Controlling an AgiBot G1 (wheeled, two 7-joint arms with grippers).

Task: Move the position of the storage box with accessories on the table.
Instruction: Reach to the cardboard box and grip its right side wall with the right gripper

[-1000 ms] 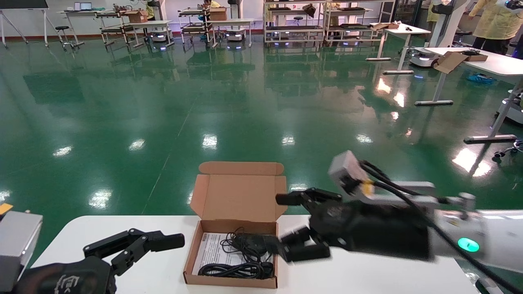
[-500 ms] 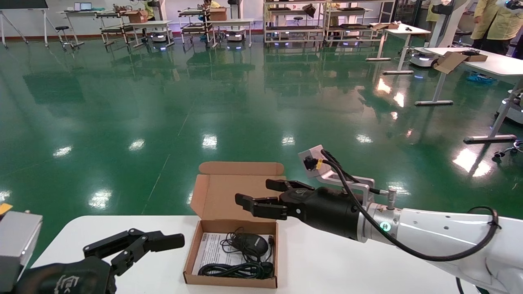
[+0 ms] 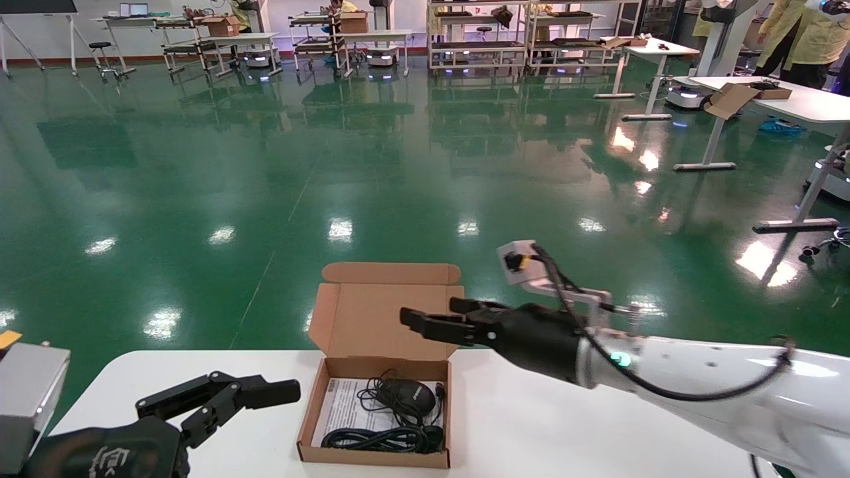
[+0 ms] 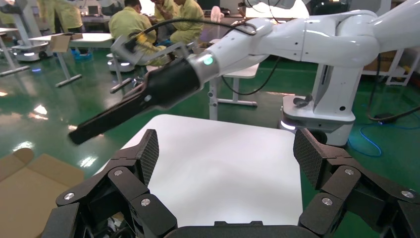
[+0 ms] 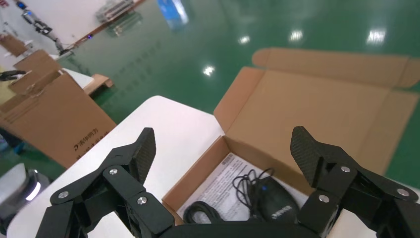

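We have not moved the storage box [image 3: 382, 392] yet: it sits open on the table [image 3: 564, 431] with the mouse [image 3: 406, 397] inside, our right gripper [image 3: 435, 322] hangs spread wide above it, and our left gripper [image 3: 219, 398] waits spread nearby.

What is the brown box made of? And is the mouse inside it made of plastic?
The storage box looks like plain brown cardboard, matte, with folded flaps and raw cut edges. The mouse looks like smooth black plastic with a slight sheen, though that is only a guess from its look. It lies on a white printed paper sheet.
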